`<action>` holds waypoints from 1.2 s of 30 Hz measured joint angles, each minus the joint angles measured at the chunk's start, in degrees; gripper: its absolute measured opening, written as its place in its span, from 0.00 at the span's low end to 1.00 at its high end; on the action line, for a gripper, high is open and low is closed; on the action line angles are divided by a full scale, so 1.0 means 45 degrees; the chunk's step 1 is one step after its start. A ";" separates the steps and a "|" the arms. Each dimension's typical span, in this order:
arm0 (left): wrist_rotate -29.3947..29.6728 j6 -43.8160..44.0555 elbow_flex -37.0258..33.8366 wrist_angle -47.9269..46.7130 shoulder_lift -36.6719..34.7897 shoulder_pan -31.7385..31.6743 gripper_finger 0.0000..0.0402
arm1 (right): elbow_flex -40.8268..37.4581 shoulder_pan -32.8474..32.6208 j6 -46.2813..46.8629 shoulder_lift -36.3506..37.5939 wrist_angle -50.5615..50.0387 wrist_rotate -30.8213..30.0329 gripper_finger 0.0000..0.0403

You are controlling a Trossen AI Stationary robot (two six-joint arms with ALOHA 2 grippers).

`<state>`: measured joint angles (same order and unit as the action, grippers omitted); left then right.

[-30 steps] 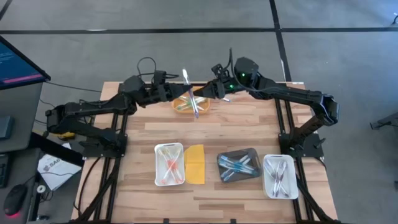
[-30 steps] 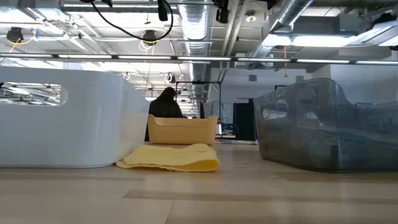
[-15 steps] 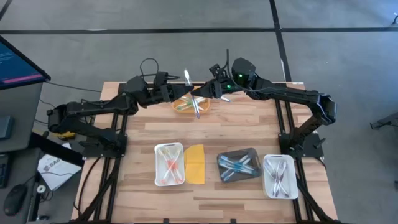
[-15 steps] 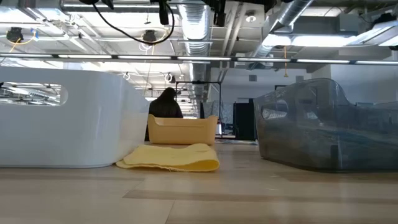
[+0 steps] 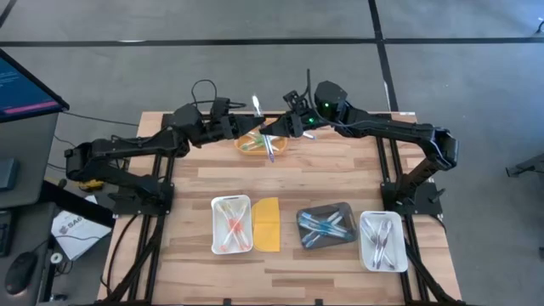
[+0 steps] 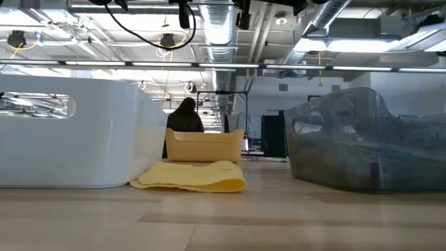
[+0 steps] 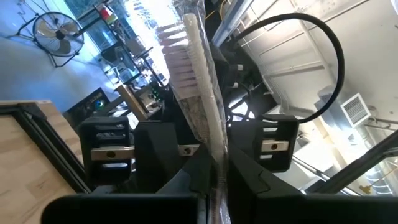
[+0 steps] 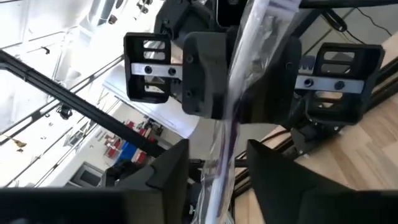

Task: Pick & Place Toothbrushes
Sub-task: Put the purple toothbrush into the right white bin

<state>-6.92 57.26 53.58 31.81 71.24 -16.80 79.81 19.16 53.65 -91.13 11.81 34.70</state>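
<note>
toothbrush (image 5: 262, 127) pinched in left hand (image 5: 255, 132).

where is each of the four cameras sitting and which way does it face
High: above the table, looking straight down; both arms show, left gripper and right gripper meeting over the orange bin.
Low: at table-top height, looking level past the trays into the room; no gripper shows.
Left wrist: looks past its shut fingers at the wrapped toothbrush and the right gripper beyond.
Right wrist: faces the left gripper.
Both wrist views share the toothbrush.
</note>
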 joint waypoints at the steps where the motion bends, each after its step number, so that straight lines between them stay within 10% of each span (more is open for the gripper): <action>1: 0.0000 0.0003 0.0000 0.0000 0.0000 0.0000 0.03 | 0.0000 0.0004 0.0006 0.0000 -0.0036 0.0000 0.33; 8: -0.0034 -0.0062 -0.0001 -0.0022 0.0000 0.0000 0.08 | 0.0000 0.0041 -0.0053 0.0000 -0.0222 0.0272 0.04; 22: -0.2549 -0.0605 -0.0019 0.0000 -0.0832 -0.0369 0.48 | 0.0015 -0.0438 0.0422 0.0629 -0.0770 0.0189 0.02; 36: -0.1712 0.0006 -0.1475 -0.0304 -0.2954 0.0496 0.55 | 0.0015 -0.2213 -0.1446 0.5155 -0.9889 -0.4316 0.02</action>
<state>-14.62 57.29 46.95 30.44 57.95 -14.56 79.88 9.20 47.14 -67.93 -32.69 15.28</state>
